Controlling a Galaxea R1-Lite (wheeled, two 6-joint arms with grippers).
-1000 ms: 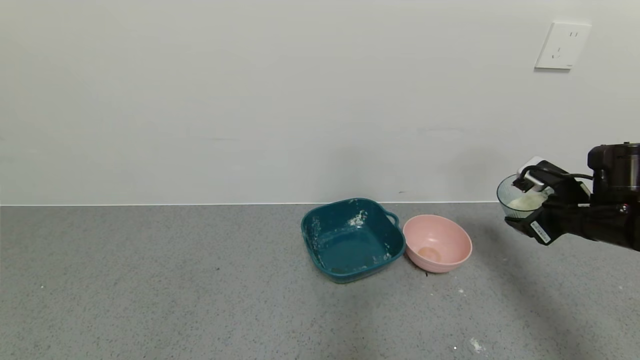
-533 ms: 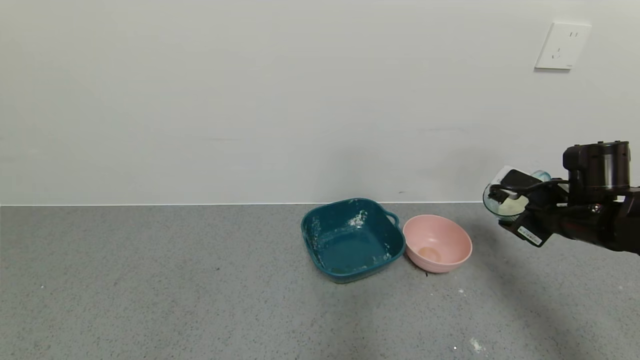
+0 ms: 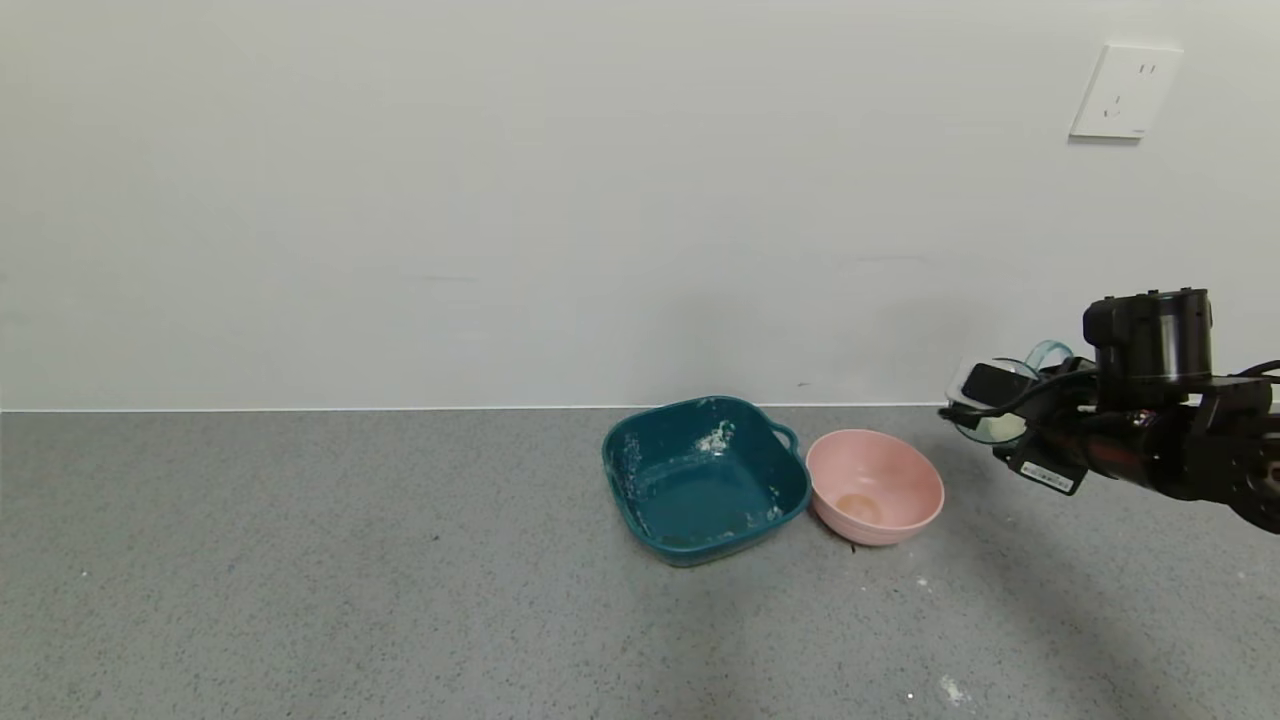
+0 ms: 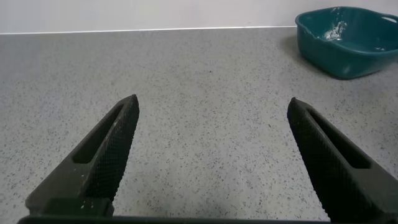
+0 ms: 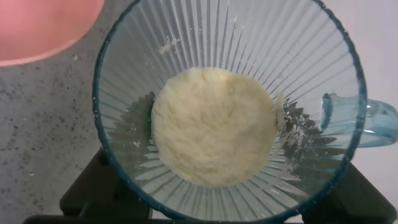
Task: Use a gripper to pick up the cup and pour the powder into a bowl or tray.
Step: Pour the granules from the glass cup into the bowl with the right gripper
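My right gripper (image 3: 1000, 425) is shut on the ribbed pale blue-green cup (image 3: 990, 400) and holds it in the air, to the right of and above the pink bowl (image 3: 874, 486). The cup tilts toward the bowl. In the right wrist view the cup (image 5: 230, 56) fills the picture, with a mound of cream powder (image 5: 214, 124) in its bottom and its loop handle at one side; the pink bowl's rim (image 5: 43, 28) shows at a corner. My left gripper (image 4: 211, 162) is open and empty over bare counter.
A square dark teal dish (image 3: 703, 478) with white smears stands touching the bowl on its left; it also shows in the left wrist view (image 4: 348, 40). The grey speckled counter meets a white wall at the back. A few white specks (image 3: 950, 688) lie near the front right.
My right gripper has moved left toward the pink bowl with the cup and has tipped the cup further. The bowl and dish have not moved.
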